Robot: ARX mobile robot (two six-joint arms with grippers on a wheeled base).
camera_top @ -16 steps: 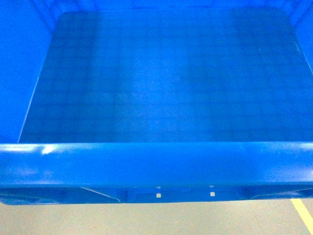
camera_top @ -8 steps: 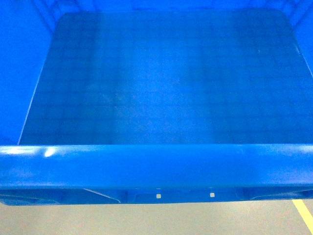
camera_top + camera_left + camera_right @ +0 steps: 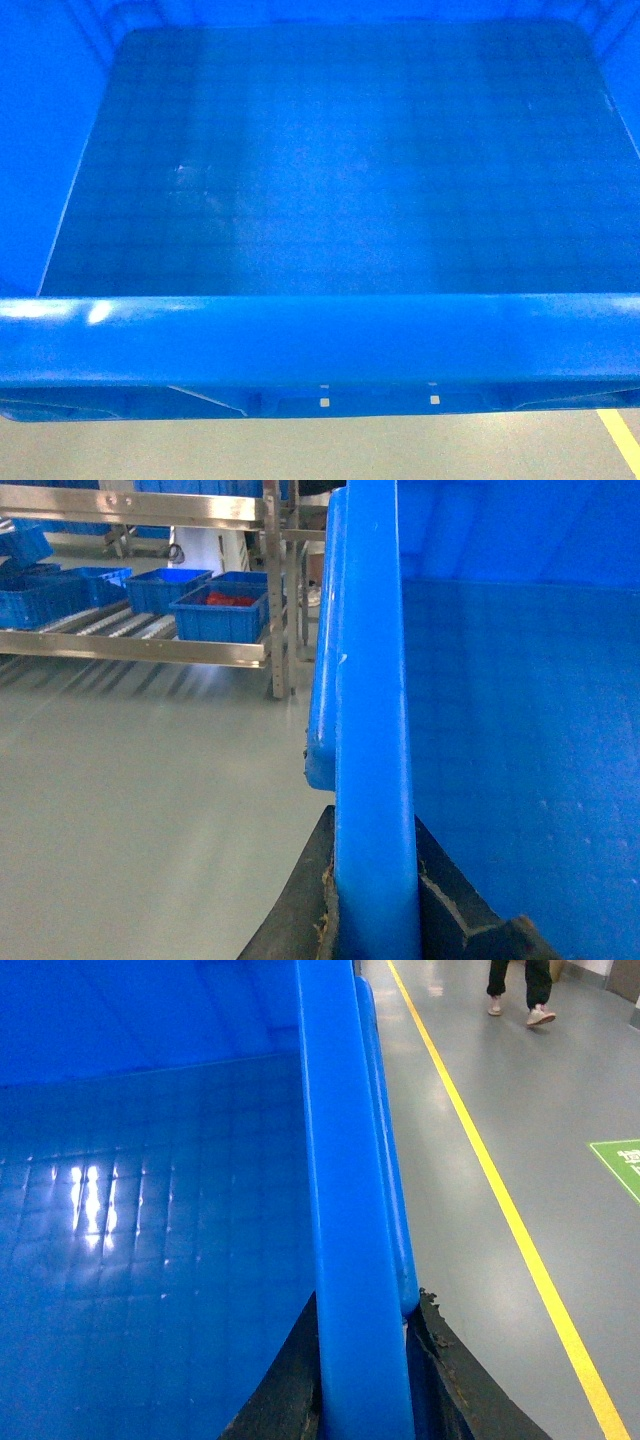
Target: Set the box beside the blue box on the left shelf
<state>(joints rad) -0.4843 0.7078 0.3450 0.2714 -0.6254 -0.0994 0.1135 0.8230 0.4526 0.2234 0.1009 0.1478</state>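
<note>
We've got the box (image 3: 330, 190) filling nearly the whole head view, held up off the grey floor (image 3: 300, 450), its thick rolled rim nearest the camera and the square-grid bottom open to us. Nothing is inside it that we can see.

Left claw (image 3: 372, 900): its two dark fingers (image 3: 300, 900) sit one on each side of the box's left wall, pinched tight against it. Right claw (image 3: 365, 1370) does the same on the box's right wall, black pads pressed on the inner and outer faces, so both are clamped onto the rim with no gap showing.

Room stuff, all relative to the box: out past its left wall, well apart, stands the left shelf (image 3: 140, 645), steel rails with white rollers, carrying several small blue bins (image 3: 220, 615); one of them has something red in it. The floor between is smooth, glossy grey concrete.

Past the box's right wall a yellow line (image 3: 500, 1210) runs along the floor, and the same line peeks in below the rim in the head view. Further out there's a green floor marking (image 3: 620, 1165) with white characters, too small for us to read. A person's legs (image 3: 520, 990) in dark trousers and light shoes show far beyond that wall.
</note>
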